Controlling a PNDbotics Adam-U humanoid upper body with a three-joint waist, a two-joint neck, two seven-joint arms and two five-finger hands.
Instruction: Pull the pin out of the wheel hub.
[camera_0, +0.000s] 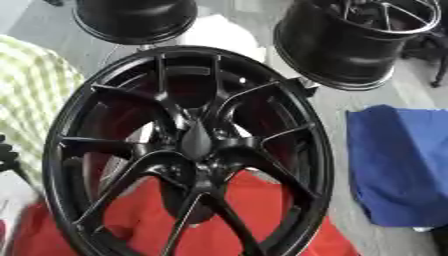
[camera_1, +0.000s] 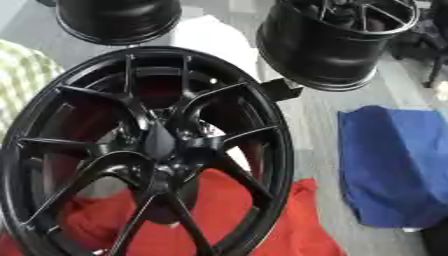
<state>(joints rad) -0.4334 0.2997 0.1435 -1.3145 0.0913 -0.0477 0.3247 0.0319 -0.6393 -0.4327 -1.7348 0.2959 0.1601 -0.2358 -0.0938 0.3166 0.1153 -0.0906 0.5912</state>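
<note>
Wheels fill most of what I see. One big black wheel hub (camera_0: 188, 150) sits right in front of me, tilted a bit, on a red cloth (camera_0: 140, 220). Its dark middle (camera_0: 197, 141) is where the spokes meet, and I can make out a dark, pointed pin there. Two more black wheels (camera_1: 328, 42) stand behind it. A blue cloth (camera_1: 394, 165) lies to the right. A bit of something dark (camera_0: 7, 155) shows at the left edge; I cannot tell if it is my hand or how my fingers are.
</note>
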